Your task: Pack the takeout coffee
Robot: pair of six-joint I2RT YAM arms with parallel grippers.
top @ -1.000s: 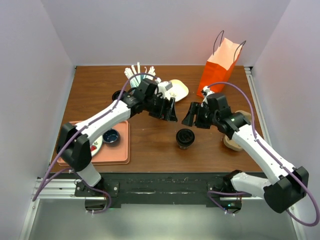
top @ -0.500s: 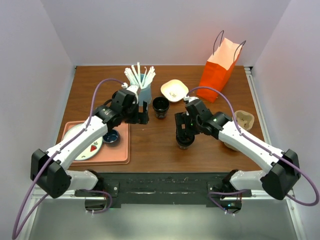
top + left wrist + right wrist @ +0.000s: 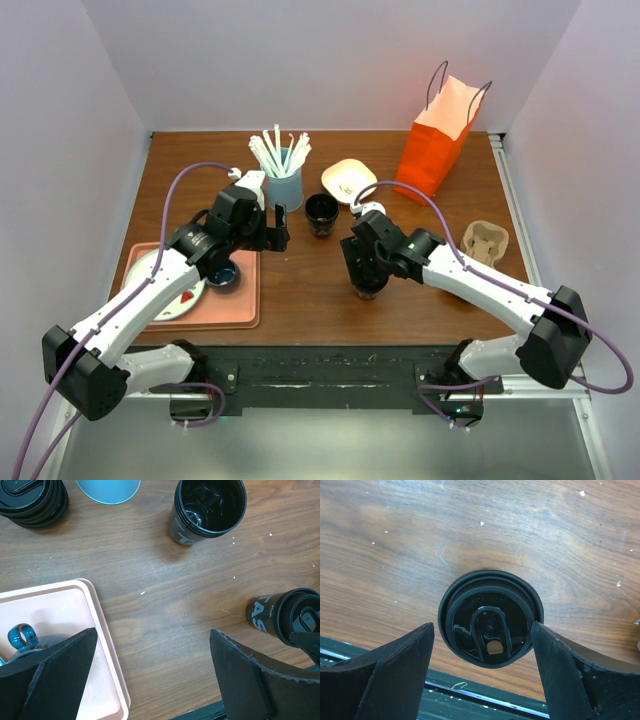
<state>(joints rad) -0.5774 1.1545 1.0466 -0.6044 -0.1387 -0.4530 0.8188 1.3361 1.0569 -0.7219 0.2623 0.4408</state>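
Standing upright near the front edge of the brown wooden table (image 3: 300,290), the small black lidded takeout coffee cup (image 3: 490,617) shows white letters "AS" on its side; its embossed lid writing is too faint to read. The right gripper (image 3: 482,625) flanks it, fingers apart. The left gripper (image 3: 153,632), fingers apart, hangs over the edge of the pink plastic tray (image 3: 75,600).

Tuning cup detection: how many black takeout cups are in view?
2. The lidded cup stands centre, toward the near edge; the open cup stands farther back, roughly between the blue tumbler and the cream dish. The open cup may be several nested.
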